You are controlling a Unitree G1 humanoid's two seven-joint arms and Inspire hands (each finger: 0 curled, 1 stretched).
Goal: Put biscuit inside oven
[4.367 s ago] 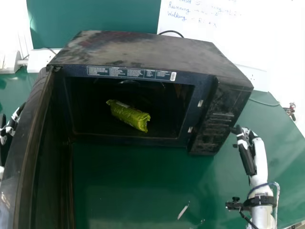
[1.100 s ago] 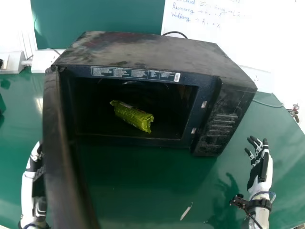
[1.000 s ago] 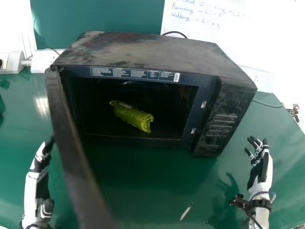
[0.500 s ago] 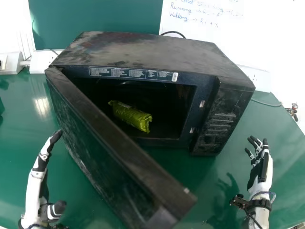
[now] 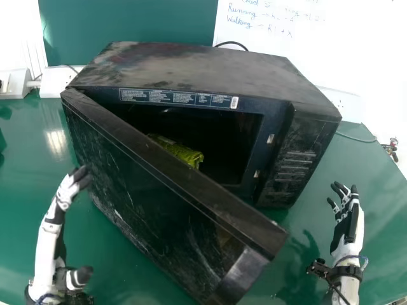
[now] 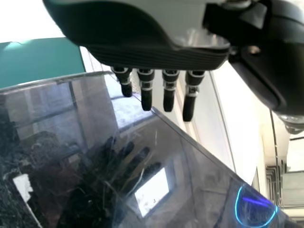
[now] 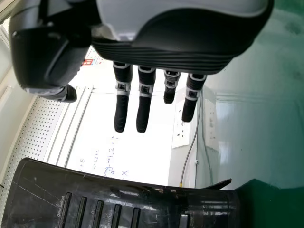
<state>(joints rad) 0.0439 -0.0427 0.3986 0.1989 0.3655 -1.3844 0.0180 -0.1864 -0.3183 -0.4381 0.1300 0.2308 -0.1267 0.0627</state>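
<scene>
The black, box-shaped microwave oven (image 5: 191, 67) stands on the green, glossy table (image 5: 378, 190). Its dark, scratched door (image 5: 146, 190), hinged at the oven's left end, is partly open and angled across the front of the opening. The yellow-green, shiny biscuit packet (image 5: 183, 152) lies inside the oven, partly hidden behind the door's top edge.

The white and black left hand (image 5: 67, 190) is to the left of the oven front, near the door's outer face; contact cannot be confirmed. Its fingers (image 6: 146, 97) are extended, with small gaps between them, gripping nothing.

The white and black right hand (image 5: 348, 219) is in front and to the right of the oven, apart from it. Its fingers (image 7: 143, 111) are extended and spread, gripping nothing. The white, handwritten board (image 5: 362, 38) is behind the oven.
</scene>
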